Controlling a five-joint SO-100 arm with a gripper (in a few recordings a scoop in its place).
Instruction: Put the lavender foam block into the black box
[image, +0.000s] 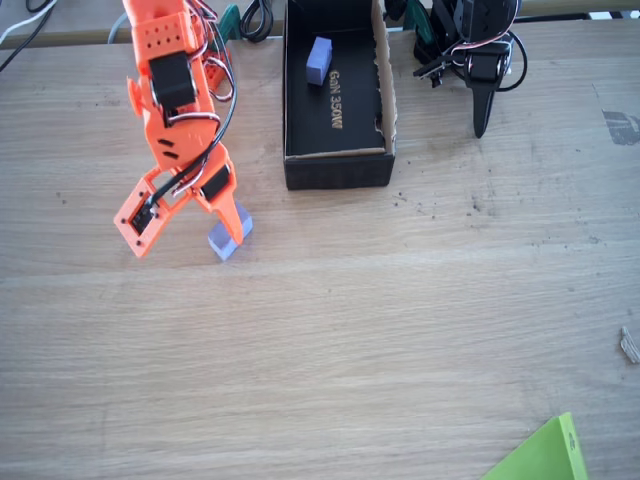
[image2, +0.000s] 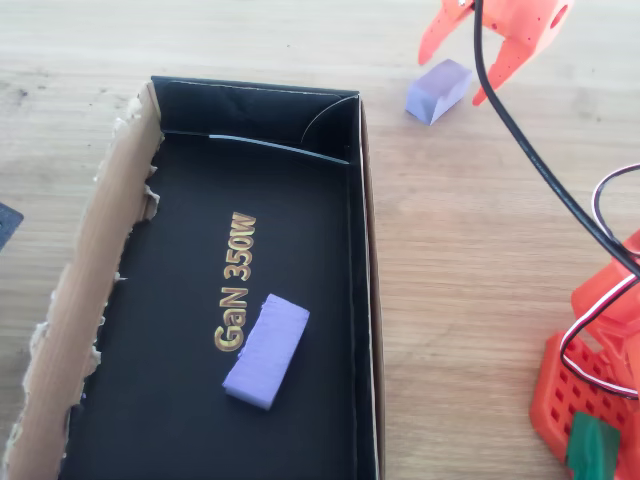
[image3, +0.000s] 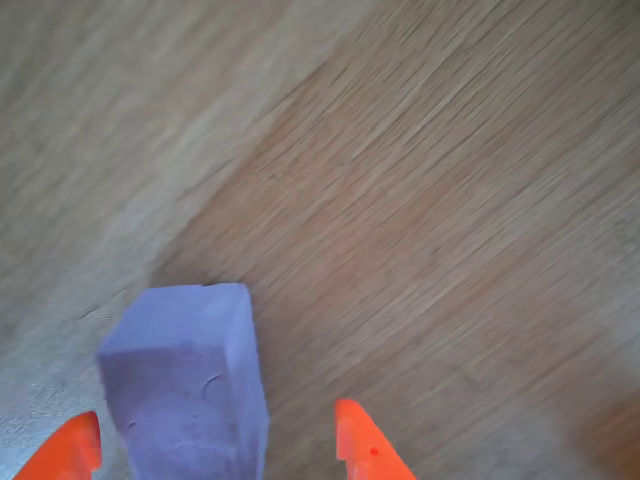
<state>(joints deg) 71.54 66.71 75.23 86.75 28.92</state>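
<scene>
Tool (image3: 215, 445) spread wide, gripping nothing, straddling lavender foam block (image3: 188, 385).
Off-centre toward 9 o'clock finger; risks nudging block across counter (image3: 450, 200) on closing.

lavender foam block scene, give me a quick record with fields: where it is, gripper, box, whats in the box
block: lavender foam block lies on the wooden table, outside the box
gripper: orange gripper is open, fingertips on either side of the block
box: black box stands open on the table, gold "GaN 350W" lettering inside
box contents: a second lavender block lies on the floor of the box
task state: not yet gripped or lifted
</scene>
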